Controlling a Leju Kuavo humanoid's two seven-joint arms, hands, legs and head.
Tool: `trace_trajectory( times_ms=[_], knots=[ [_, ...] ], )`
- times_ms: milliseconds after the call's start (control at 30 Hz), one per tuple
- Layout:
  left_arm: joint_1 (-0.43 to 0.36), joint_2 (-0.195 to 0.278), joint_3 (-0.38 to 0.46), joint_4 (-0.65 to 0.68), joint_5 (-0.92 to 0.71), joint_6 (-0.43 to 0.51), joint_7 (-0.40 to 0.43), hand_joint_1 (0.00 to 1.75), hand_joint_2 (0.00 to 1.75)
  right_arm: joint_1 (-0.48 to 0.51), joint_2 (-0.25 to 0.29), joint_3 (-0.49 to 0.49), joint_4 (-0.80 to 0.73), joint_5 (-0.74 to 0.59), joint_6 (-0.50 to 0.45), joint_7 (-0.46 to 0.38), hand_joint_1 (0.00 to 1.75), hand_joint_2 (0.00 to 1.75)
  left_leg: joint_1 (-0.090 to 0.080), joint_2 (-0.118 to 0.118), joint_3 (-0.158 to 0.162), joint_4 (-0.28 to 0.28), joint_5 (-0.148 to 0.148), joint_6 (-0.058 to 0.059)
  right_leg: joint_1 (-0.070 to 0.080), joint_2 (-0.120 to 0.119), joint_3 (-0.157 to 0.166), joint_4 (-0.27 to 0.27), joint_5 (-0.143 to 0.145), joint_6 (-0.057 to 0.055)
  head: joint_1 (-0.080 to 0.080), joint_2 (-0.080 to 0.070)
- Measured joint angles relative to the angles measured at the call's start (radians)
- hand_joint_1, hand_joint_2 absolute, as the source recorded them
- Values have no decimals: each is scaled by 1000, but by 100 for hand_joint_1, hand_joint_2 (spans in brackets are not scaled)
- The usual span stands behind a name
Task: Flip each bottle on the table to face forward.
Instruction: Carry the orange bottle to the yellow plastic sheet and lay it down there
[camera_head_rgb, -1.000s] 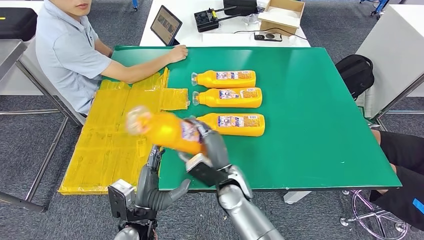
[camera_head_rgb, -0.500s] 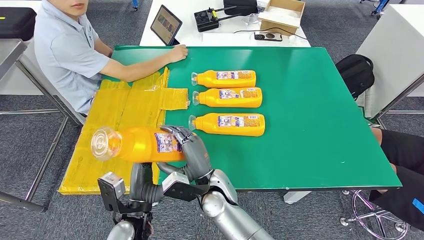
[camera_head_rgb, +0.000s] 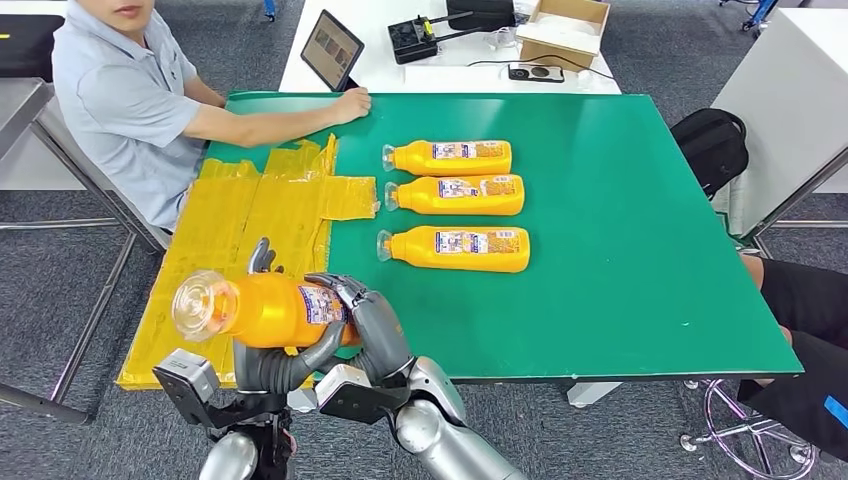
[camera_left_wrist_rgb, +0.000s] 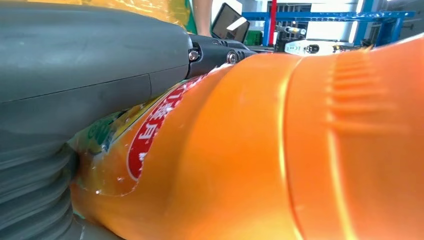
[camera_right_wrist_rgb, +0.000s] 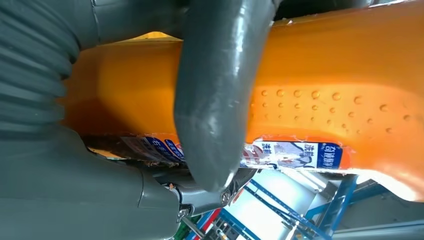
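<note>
Right up close: the orange bottle (camera_left_wrist_rgb: 280, 150) fills most of the picture, its red-and-white label (camera_left_wrist_rgb: 155, 132) curving along the side and ribbed ridges showing further along. The left hand (camera_left_wrist_rgb: 90, 90) presses against it, grey thumb laid over the label end, darker fingers (camera_left_wrist_rgb: 215, 50) wrapping behind. A tablet (camera_left_wrist_rgb: 230, 27) stands beyond.

Both silver arms rise from below and meet near the robot's body. The right hand (camera_head_rgb: 365, 318) wraps its dark fingers (camera_head_rgb: 340, 287) over an orange bottle (camera_head_rgb: 262, 308), while the left hand (camera_head_rgb: 278, 358) cups it from underneath, thumb curled up along its side.
</note>
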Motion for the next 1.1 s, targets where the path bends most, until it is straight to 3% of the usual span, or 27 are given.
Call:
trace_trajectory(
  times_ms=[100, 233, 500, 533, 667, 800, 1100],
  knots=[
    [0, 0, 1, -2, 8, -1, 0, 2, 175, 0, 0, 3, 2, -1, -5, -1, 175, 175, 0, 0, 0, 0, 0, 0, 0, 0, 0, 0, 0, 0, 0, 0],
    [-3, 0, 0, 2, 39, -37, 13, 169, 175, 0, 0, 7, 8, 3, -17, -9, 175, 175, 0, 0, 0, 0, 0, 0, 0, 0, 0, 0, 0, 0, 0, 0],
    [-20, 0, -23, 34, 93, -129, 51, 175, 175, 11, -12, 3, 10, 7, -42, -16, 175, 175, 0, 0, 0, 0, 0, 0, 0, 0, -1, 0, 0, 0, 0, 0],
    [-21, 0, -24, 37, 94, -129, 51, 175, 175, 13, -13, 3, 9, 7, -42, -16, 168, 175, 0, 0, 0, 0, 0, 0, 0, 0, -1, 0, 0, 0, 0, 0],
    [-31, 0, -26, 46, 104, -138, 61, 175, 175, 21, -19, 1, 4, 9, -47, -17, 2, 175, 0, 0, 0, 0, 0, 0, 0, 0, -1, 0, 0, 0, 0, 0],
    [-60, -3, -36, 76, 176, -208, 123, 175, 175, 63, -35, -13, -26, 5, -65, -29, 0, 0, 0, -1, 0, 0, 0, 0, 0, -1, -1, 0, 0, 0, 0, 0],
    [-87, -6, -49, 107, 347, -291, 206, 175, 175, 95, -58, -57, -102, -37, -33, -77, 0, 0, 0, 0, -1, 0, 0, 0, 0, -1, -1, 0, 0, 0, 0, 0]
  ],
)
